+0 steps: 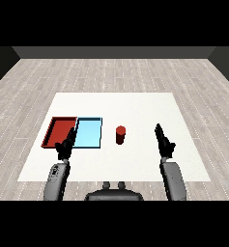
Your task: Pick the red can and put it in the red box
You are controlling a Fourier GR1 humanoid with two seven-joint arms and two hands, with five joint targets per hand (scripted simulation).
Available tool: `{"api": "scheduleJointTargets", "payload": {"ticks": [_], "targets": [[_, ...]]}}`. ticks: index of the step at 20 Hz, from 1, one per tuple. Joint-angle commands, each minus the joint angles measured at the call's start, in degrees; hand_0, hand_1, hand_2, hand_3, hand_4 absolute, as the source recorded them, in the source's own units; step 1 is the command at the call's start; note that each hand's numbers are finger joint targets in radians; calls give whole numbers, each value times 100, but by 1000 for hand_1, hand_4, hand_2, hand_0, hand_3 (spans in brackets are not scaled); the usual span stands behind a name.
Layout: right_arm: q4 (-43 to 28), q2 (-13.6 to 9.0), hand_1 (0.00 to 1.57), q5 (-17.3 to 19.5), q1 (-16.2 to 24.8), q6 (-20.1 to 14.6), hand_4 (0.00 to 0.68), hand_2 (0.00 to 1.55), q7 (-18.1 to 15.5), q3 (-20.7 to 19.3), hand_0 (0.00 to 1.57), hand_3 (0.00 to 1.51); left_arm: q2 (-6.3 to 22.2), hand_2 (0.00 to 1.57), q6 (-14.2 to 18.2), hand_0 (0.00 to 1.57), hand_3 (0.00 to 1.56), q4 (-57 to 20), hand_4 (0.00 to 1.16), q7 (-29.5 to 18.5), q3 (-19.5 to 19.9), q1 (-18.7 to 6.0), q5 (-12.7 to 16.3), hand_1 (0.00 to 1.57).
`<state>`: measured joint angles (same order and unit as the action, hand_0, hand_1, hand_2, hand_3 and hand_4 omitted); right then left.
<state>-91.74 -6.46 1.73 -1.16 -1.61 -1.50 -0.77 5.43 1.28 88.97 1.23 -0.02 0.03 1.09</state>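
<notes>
A red can [120, 134] stands upright on the white table [135, 106], just right of the two trays. The red tray [60, 132] lies at the left with the light blue tray [89, 133] touching its right side. My right hand [163, 141] hovers to the right of the can, fingers straight and pointing forward, a clear gap away from it. My left hand [67, 144] sits over the near edge where the two trays meet, fingers straight, holding nothing.
Both trays hold nothing. Bare white table stretches behind the can and trays and to the right of my right hand. A wooden floor [114, 72] surrounds the table.
</notes>
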Motion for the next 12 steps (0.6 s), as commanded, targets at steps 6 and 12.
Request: {"api": "scheduleJointTargets", "payload": {"ticks": [6, 12], "targets": [[1378, -47, 0, -239, -857, 283, 0, 0, 15, -411, 0, 0, 17, 0, -142, 0, 0, -114, 0, -61, 57, -239, -125, 0], [654, -56, 0, -654, -455, 751, 0, 0, -1692, -534, 0, 0, -280, 0, -348, 0, 0, 429, 0, -2383, 162, 53, 182, 0]]}}
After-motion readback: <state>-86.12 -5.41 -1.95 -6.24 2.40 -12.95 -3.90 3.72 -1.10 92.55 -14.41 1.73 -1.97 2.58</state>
